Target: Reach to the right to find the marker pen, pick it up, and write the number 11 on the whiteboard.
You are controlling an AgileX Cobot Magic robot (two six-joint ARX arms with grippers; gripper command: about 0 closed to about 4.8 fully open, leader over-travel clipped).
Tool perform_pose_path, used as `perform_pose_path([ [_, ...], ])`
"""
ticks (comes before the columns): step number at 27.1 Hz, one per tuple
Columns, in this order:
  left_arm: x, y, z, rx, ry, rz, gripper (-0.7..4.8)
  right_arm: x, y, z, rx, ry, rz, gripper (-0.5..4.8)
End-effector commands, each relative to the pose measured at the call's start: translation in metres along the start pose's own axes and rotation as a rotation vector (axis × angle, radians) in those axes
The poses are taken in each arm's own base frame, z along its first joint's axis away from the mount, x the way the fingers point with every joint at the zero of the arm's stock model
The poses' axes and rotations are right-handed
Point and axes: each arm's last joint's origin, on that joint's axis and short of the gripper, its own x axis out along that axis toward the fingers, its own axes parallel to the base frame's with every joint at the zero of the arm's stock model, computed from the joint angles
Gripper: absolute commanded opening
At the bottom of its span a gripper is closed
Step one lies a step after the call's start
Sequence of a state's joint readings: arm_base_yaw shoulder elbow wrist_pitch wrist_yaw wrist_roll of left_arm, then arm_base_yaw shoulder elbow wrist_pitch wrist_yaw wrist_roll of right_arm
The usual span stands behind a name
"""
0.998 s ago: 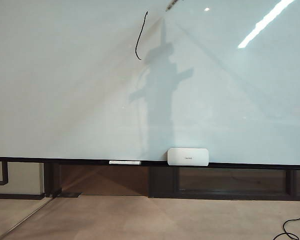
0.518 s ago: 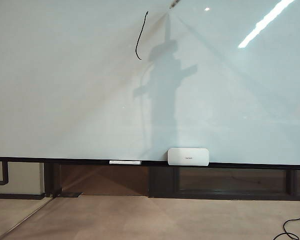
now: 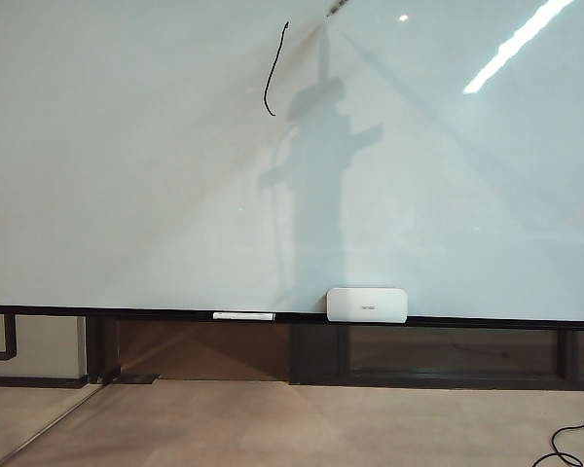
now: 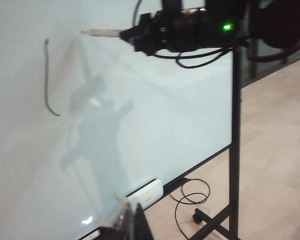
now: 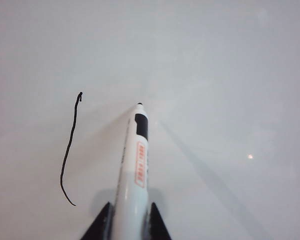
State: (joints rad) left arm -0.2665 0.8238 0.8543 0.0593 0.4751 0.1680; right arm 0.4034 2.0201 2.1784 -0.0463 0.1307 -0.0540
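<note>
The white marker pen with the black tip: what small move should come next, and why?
Probably the right gripper, shut on the white marker pen with the black tip, should draw the tip down the glossy pale whiteboard, since only one thin black hooked stroke stands there and the tip sits level with its top, to its right. The left gripper is idle, low.
</note>
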Motion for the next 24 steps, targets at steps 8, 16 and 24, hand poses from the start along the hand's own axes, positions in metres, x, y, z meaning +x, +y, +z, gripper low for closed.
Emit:
perform_pose_path([
  [8,0.001,0.001,0.002,0.014,-0.011,0.001,-0.06,0.004,-0.001,-0.002,0.003,-0.020,-0.003,-0.03],
  [16,0.001,0.000,0.002,0.021,-0.011,0.000,-0.06,0.008,-0.007,-0.007,0.005,-0.023,-0.013,-0.03],
  [24,0.001,0.001,0.003,0.025,-0.018,0.002,-0.06,0.011,-0.008,-0.015,0.001,0.011,-0.003,-0.03],
])
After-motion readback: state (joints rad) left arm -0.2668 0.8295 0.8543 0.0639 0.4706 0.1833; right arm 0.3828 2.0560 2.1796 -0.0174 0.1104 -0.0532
